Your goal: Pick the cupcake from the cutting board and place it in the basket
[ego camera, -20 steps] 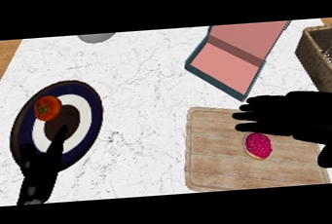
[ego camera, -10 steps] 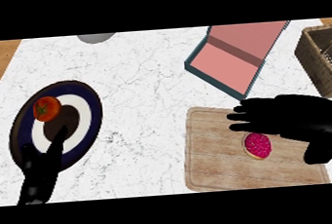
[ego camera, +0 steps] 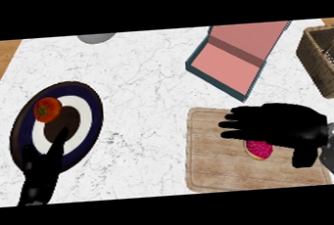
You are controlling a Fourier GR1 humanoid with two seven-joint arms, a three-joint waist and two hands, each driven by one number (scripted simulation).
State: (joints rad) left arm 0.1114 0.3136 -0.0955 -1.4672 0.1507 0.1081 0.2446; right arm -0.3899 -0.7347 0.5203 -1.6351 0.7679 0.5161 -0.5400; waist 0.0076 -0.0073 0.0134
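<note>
Head view: one cupcake (ego camera: 259, 148), pink top, on the one cutting board (ego camera: 239, 173), partly under right hand (ego camera: 283, 126), whose fingers spread over it, apparently not closed on it. One basket (ego camera: 326, 61) at right edge, apart from board. Left hand (ego camera: 43, 169), fingers straight, lower left by one plate (ego camera: 82, 98) w/ one tomato (ego camera: 48, 109). Bare counter (ego camera: 147, 91) in the middle.

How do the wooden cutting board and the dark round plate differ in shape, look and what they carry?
The wooden cutting board is rectangular, pale and plank-grained; the dark round plate is ringed navy and white. The board bears a pink cupcake, partly covered by the right hand; the plate bears a red tomato, with the left hand over its lower edge. Both lie flat on the marble counter.
</note>
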